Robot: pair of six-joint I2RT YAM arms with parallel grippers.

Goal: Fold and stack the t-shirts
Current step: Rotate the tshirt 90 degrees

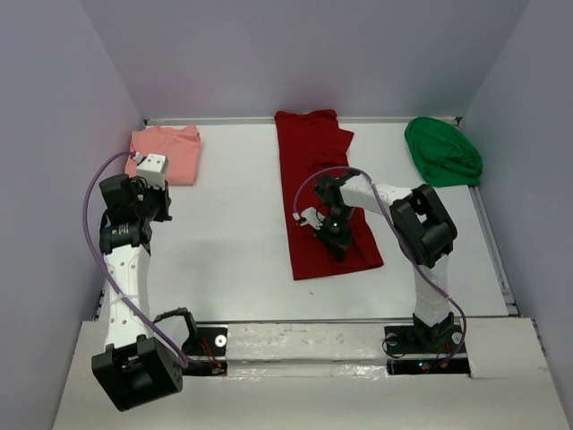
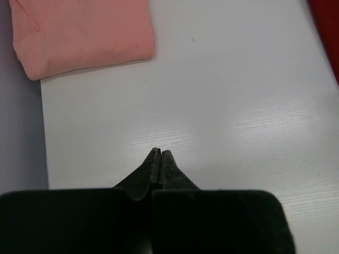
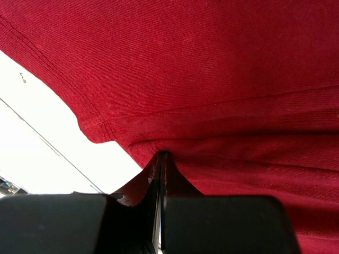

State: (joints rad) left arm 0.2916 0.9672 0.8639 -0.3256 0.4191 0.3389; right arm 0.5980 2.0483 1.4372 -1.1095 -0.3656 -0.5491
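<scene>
Red cloth fills my right wrist cam: the dark red shirt [image 3: 212,63], ribbed knit, w/ a stitched hem running diagonally at left and white table [image 3: 37,143] showing beyond it. My right claw [image 3: 161,156] is clenched tight, tips meeting on a crease of that shirt, so I've got a thin pinch of the fabric. From the top cam the dark red shirt [image 1: 309,152] lies as a long strip down the table's middle, from the far edge toward the near side, and my right claw [image 1: 333,235] sits on its lower half, near the bottom edge. My left claw [image 2: 160,153] is clenched too, jaws pressed together w/ nothing between them, hanging over bare table [image 2: 212,106]. Salmon-pink shirt [image 2: 79,37] lies folded ahead and left of it, apart from the tips; top cam puts it [image 1: 166,152] in the far left corner. Bright green shirt [image 1: 443,152] is bunched in a heap at the far right corner, right beside my right arm's elbow.
</scene>
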